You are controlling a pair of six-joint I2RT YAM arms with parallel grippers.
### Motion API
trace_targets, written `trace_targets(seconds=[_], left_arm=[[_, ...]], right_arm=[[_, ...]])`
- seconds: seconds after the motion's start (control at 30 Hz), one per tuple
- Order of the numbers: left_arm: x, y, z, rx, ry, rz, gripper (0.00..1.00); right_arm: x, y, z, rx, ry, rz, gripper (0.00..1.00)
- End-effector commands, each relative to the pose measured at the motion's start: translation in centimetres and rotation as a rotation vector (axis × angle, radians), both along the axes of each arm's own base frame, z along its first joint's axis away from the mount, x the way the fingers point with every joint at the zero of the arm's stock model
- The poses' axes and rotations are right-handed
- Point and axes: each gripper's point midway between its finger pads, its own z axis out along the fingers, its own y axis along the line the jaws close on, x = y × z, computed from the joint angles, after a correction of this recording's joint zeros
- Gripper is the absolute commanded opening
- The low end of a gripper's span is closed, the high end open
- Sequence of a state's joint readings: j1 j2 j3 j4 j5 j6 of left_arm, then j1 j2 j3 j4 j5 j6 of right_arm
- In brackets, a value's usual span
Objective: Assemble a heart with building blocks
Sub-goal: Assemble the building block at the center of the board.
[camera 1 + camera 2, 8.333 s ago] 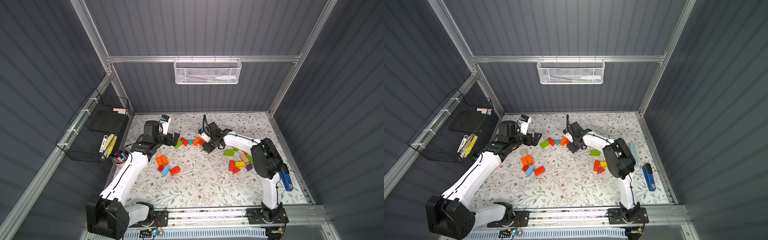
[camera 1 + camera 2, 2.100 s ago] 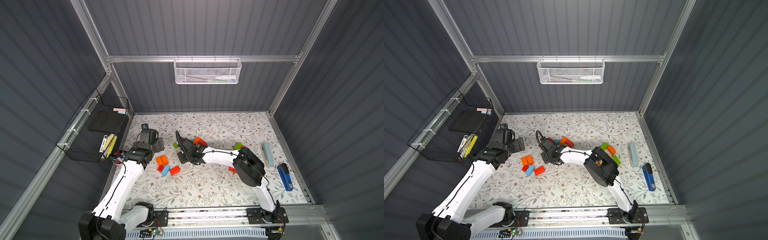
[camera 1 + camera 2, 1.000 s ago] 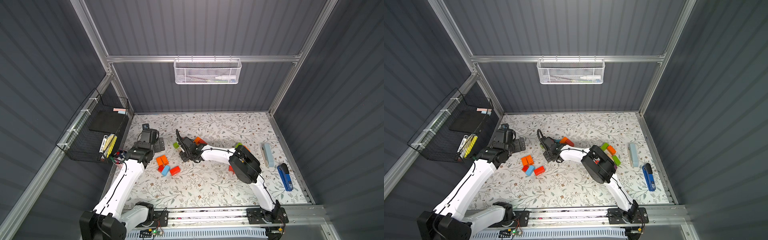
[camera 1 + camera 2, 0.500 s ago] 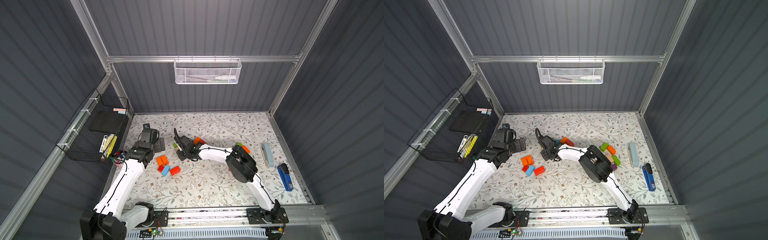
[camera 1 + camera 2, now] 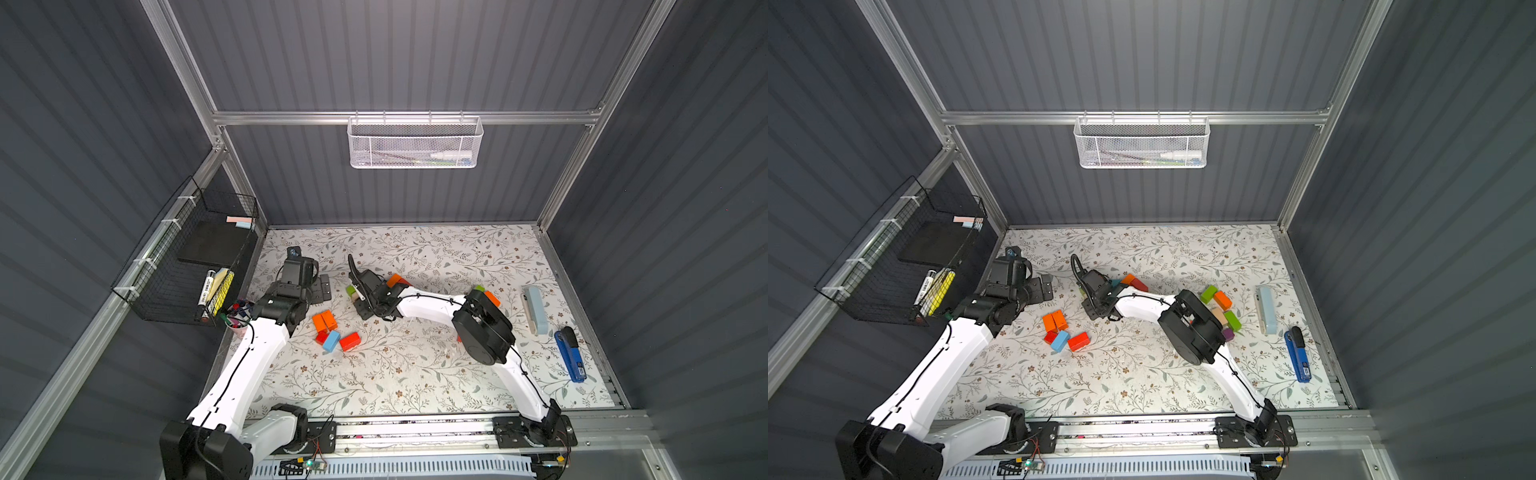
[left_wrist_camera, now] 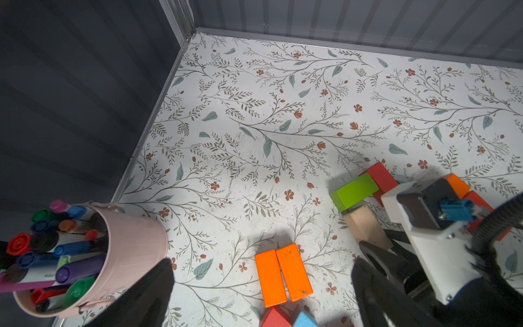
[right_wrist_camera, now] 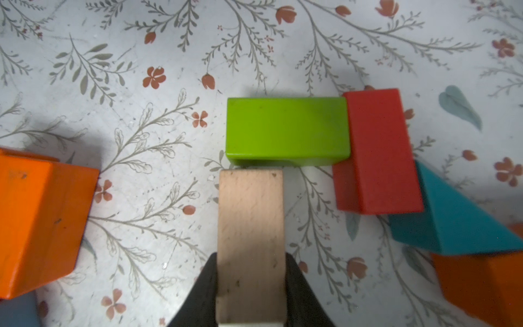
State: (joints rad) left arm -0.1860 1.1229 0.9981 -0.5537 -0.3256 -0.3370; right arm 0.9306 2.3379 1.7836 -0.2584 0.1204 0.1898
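Tan block [image 7: 250, 220] clamped in right pincer [image 7: 251, 273].

A lab robot cell: grey ribbed wall panels [image 5: 395, 62] in an aluminium frame [image 5: 399, 117], a mounting rail [image 5: 415, 432] with exposed wiring in front

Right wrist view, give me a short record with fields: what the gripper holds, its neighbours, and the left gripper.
right gripper: shut on tan block
tan block end: beside green block, contact unclear
green block: abuts red block
teal wedge: beside red block
left gripper: open, empty
orange blocks: two, side by side
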Motion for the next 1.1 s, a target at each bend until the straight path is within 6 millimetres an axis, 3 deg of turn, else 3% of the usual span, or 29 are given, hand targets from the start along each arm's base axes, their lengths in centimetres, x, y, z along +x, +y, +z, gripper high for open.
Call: trace_targets(seconds=[0.0, 0.4, 0.6, 0.83, 1.07], left_arm=[[0.1, -0.1, -0.6, 0.001, 0.013, -0.015, 0.99], [0.1, -0.3, -0.8, -0.006, 0.019, -0.026, 0.99], [0.2, -0.4, -0.9, -0.008, 0.023, -0.032, 0.99], [0.2, -0.6, -1.1, -0.016, 0.030, -0.033, 0.99], [-0.2, -1.4, -2.5, -0.051, 0.072, -0.063, 0.99]], right_arm=[[0.6, -0.1, -0.9, -0.024, -0.003, -0.005, 0.28], [0.5, -0.2, -1.4, -0.034, 0.004, -0.005, 0.32], [0.5, -0.2, -1.1, -0.030, 0.000, -0.004, 0.41], [0.2, -0.4, 1.1, -0.001, -0.022, 0.013, 0.53], [-2.4, -2.5, 4.2, 0.060, -0.029, 0.041, 0.60]])
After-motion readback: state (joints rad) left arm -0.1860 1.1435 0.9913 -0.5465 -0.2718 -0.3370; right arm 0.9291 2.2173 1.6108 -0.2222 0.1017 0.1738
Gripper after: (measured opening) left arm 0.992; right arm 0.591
